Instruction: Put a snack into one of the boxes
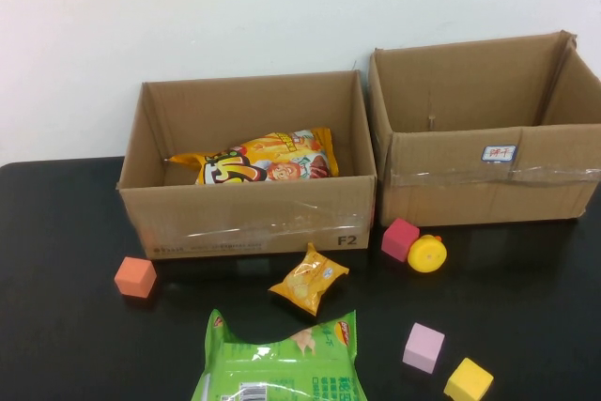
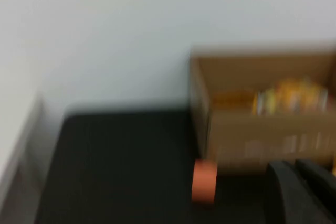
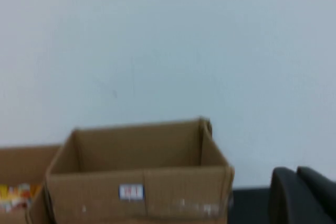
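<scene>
Two open cardboard boxes stand at the back of the black table. The left box holds a large yellow snack bag. The right box looks empty. A small yellow snack packet lies in front of the left box. A green snack bag lies at the front edge. Neither gripper shows in the high view. My left gripper is shut and empty, back from the left box. My right gripper is shut and empty, back from the right box.
Foam blocks lie loose on the table: an orange cube at left, a red cube and a yellow round piece before the right box, a pink cube and a yellow cube at front right. A white wall stands behind.
</scene>
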